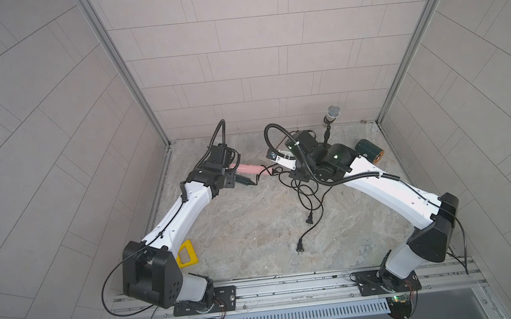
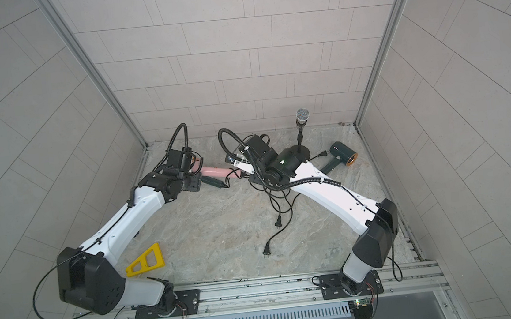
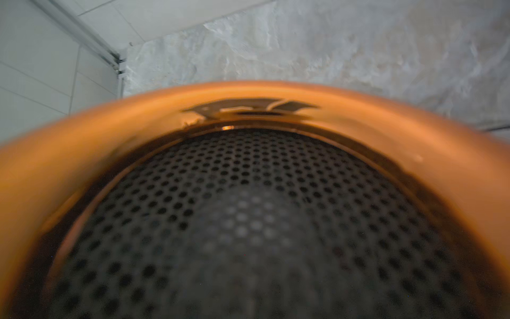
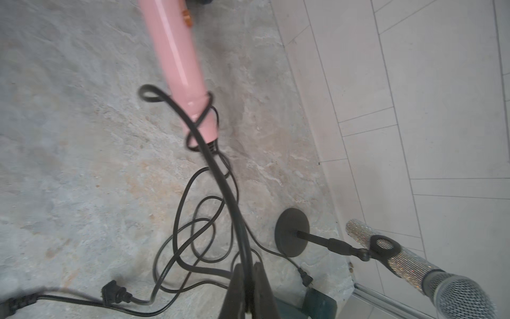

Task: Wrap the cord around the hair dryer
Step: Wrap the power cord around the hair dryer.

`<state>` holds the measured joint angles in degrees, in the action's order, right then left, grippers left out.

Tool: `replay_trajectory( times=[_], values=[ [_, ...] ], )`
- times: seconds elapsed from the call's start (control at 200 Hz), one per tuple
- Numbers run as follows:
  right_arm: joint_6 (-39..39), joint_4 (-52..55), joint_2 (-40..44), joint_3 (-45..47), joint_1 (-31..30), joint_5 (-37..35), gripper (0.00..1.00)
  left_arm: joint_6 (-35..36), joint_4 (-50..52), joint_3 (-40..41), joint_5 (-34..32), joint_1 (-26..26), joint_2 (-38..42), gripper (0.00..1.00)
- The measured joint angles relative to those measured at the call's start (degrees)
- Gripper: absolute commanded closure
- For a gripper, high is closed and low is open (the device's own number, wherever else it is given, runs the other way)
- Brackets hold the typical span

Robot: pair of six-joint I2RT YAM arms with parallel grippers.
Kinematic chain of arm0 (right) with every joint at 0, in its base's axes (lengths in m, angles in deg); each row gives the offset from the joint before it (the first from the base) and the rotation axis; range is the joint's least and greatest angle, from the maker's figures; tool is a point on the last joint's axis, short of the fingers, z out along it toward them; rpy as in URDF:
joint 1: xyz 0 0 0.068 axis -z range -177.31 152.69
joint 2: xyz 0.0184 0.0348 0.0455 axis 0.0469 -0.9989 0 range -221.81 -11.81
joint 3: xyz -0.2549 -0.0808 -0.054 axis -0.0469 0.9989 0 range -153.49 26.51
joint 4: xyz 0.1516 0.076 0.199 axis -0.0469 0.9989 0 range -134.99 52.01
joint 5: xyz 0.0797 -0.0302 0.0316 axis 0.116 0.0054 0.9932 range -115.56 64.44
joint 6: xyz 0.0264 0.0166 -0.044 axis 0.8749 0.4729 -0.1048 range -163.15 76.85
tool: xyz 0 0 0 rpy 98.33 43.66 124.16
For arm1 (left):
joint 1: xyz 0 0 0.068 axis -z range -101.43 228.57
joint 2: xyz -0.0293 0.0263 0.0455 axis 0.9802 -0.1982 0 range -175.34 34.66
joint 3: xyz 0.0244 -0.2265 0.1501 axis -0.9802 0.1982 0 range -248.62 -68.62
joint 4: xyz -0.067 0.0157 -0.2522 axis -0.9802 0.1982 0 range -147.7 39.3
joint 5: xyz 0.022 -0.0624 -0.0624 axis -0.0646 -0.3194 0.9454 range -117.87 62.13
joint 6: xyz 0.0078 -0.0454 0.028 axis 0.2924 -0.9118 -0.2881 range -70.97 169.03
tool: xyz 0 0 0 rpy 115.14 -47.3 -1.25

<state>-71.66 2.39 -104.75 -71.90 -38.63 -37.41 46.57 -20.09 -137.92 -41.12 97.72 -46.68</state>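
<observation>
Both arms lean in toward each other, each gripper clamped on something.
The white-and-black left arm (image 1: 176, 212) rises from its base at the near edge of the grey marbled surface (image 1: 255, 237) and reaches toward the far left corner. Its left gripper (image 1: 231, 169) is closed on a pink hair dryer (image 1: 248, 168). The matching right arm (image 1: 387, 186) reaches toward the middle of the far edge, wrist turned toward the left arm. The right gripper (image 4: 248, 270) pinches a black cord (image 4: 220, 176).

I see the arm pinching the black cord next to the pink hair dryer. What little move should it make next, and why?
Probably the right gripper should carry the cord another turn around the handle of the pink hair dryer. It is shut on the cord, only a turn or so sits near the handle's end, and most of the cord lies loose on the table.
</observation>
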Motion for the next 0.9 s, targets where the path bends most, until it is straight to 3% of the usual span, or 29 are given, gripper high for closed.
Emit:
replay_trajectory(
  times=[0.155,0.325,0.51,0.7,0.896],
  values=[
    [-1.29,-0.81,-3.80,-4.11,4.90,1.46,1.00,2.82,5.09,-0.68,9.05,-0.04,0.39,1.00],
    [-1.53,-0.81,-6.23,-4.22,8.98,3.74,1.00,2.75,6.08,-0.74,27.54,-4.24,3.19,1.00],
    [0.85,-3.45,-5.05,0.15,11.85,12.35,1.00,-4.28,-2.19,2.69,44.41,-9.20,7.74,1.00],
    [6.51,-7.21,-1.68,7.28,13.09,21.00,1.00,-15.63,-14.62,8.74,52.72,-11.30,10.86,1.00],
    [14.51,-15.39,3.65,14.99,14.36,29.97,1.00,-25.22,-21.42,9.97,52.83,-12.09,10.84,1.00]
  ],
)
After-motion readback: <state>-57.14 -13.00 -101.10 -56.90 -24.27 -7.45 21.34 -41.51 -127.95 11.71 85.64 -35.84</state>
